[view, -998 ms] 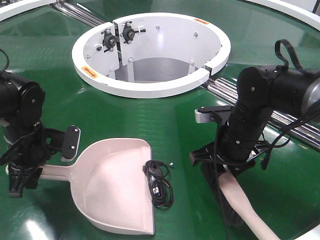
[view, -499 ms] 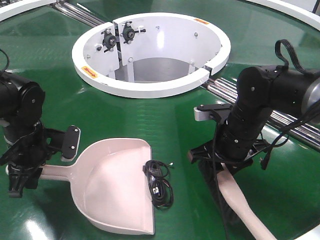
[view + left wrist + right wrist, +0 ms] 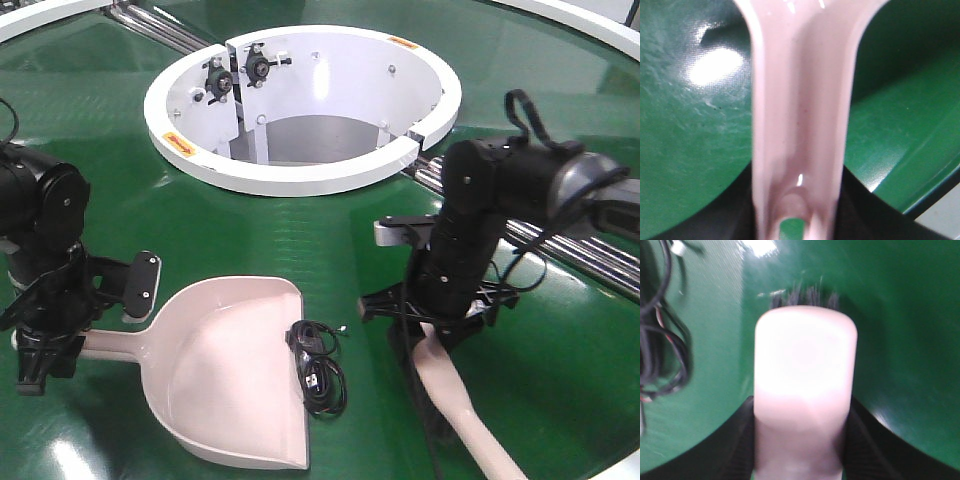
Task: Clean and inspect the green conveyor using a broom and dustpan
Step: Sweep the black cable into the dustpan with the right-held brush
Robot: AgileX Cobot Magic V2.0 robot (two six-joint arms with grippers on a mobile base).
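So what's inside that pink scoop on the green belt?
Only a tangled black cable, lying across the front lip of the dustpan, partly inside and partly on the green conveyor. The rest of the pan looks bare. Whatever is under it is covered.

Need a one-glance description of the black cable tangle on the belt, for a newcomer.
Find the white hub ring in the green conveyor; nearer the camera lies the pale pink dustpan. The cable tangle lies across the dustpan's straight front lip, facing the broom. Unlike the pale plastic tools, it is thin, black and looped.
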